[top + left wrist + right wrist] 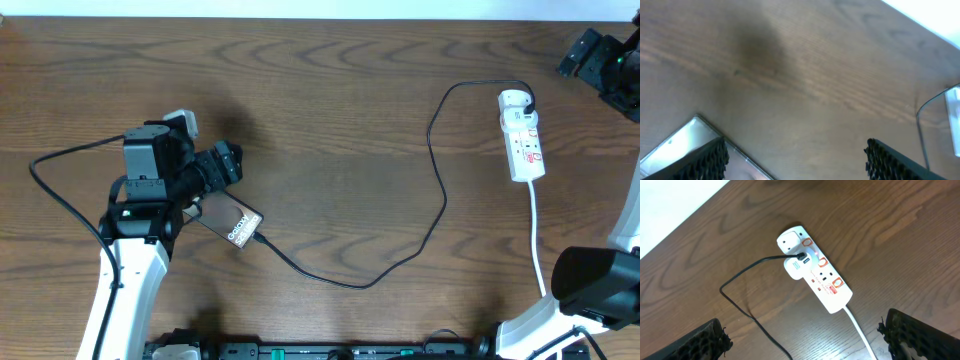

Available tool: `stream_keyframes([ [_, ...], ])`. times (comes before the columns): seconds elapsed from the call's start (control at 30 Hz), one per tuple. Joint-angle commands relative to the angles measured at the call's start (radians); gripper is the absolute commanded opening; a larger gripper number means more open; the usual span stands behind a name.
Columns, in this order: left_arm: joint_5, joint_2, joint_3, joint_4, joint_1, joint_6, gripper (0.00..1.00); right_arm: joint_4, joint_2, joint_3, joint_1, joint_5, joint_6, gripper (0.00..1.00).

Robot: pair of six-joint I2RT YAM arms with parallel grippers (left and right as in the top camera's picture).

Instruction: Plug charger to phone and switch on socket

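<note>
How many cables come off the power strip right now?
2. A black charger cable leaves the power strip near its rounded end and runs to the phone; a white cord exits the other end toward the robot's side. None looks hidden.

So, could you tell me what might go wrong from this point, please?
1. The open left gripper hovers high beyond the phone, away from where the charger meets its edge; a nudge could shift the phone and loosen the connection.
2. The charger loops close beside the socket; the open right gripper, reaching to switch it on, might snag the charger or slide the socket.
</note>
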Motion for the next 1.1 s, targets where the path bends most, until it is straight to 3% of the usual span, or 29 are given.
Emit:
stream_keyframes([
  [0.0, -0.071, -0.075, -0.013, -0.04, -0.002, 0.025, 0.86, -0.003, 0.006, 0.002, 0.001, 0.016, 0.018, 0.99],
  [0.13, -0.183, -0.2, -0.098, -0.038, -0.016, 0.025, 0.86, -0.002, 0.006, 0.002, 0.001, 0.016, 0.018, 0.99],
  [0.23, -0.285, -0.336, -0.212, 0.049, -0.043, 0.025, 0.86, -0.003, 0.006, 0.002, 0.001, 0.016, 0.018, 0.99],
  [0.53, -0.362, -0.785, -0.683, 0.684, -0.07, 0.068, 0.86, -0.003, 0.006, 0.002, 0.001, 0.016, 0.018, 0.99],
  [0.63, -0.361, -0.898, -0.809, 0.815, -0.069, 0.094, 0.86, -0.003, 0.006, 0.002, 0.001, 0.016, 0.018, 0.99],
  [0.93, -0.312, -1.153, -0.816, 0.418, -0.023, 0.111, 0.86, -0.003, 0.006, 0.002, 0.001, 0.016, 0.018, 0.99],
  [1.07, -0.302, -1.156, -0.816, 0.294, 0.01, 0.124, 0.86, -0.003, 0.006, 0.002, 0.001, 0.016, 0.018, 0.99],
])
